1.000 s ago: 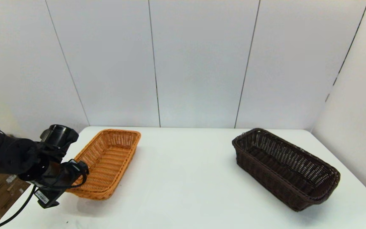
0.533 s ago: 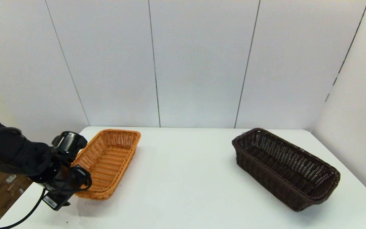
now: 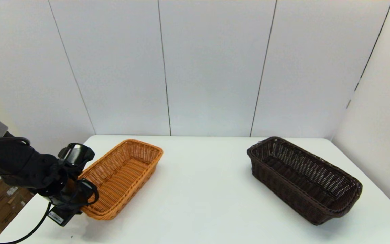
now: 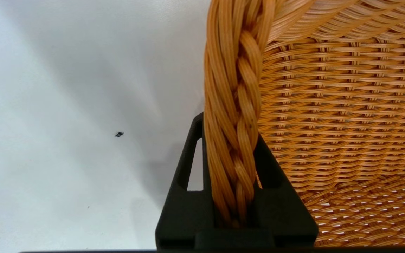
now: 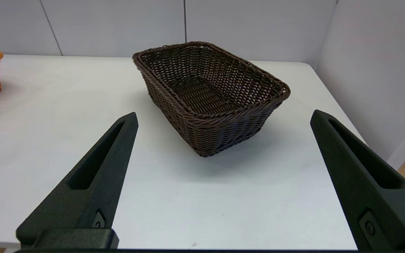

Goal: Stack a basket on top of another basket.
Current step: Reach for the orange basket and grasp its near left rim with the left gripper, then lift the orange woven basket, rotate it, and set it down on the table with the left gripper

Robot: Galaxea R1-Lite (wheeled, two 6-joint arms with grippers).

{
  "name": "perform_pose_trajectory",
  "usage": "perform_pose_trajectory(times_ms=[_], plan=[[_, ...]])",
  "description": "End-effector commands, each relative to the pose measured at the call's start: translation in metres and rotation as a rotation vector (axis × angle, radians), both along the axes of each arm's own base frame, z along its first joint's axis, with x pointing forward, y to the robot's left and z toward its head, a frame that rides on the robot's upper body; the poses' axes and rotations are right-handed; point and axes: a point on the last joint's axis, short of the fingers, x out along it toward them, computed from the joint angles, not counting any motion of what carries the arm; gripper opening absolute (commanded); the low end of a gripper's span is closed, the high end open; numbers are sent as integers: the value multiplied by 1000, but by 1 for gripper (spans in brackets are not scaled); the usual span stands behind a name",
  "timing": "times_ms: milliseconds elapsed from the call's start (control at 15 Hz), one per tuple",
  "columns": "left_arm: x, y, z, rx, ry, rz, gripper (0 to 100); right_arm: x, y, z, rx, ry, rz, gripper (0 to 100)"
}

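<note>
My left gripper (image 4: pixel 231 147) was clamped on the braided rim of the orange-tan basket (image 3: pixel 124 178) near the table's (image 3: pixel 198 189) front-left corner. The dark brown basket (image 3: pixel 303 178) sat well apart toward the right edge, untouched. My right gripper (image 5: pixel 223 117) hung before it, fingers spread wide.

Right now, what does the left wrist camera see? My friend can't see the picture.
The left end effector is shut on the braided rim of the orange-tan wicker basket, which fills much of the picture. Beside it is the white table with a tiny dark speck.
</note>
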Motion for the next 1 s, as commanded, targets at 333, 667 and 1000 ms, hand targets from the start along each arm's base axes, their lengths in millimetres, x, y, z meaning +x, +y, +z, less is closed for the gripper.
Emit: perform_pose_trajectory(times_ms=[333, 667, 1000], plan=[[6, 4, 12, -2, -58, 8, 0, 0, 0, 0, 0, 0, 0, 100], [14, 6, 34, 42, -133, -103, 0, 0, 0, 0, 0, 0, 0, 100], [19, 4, 44, 8, -218, -290, 0, 0, 0, 0, 0, 0, 0, 100]])
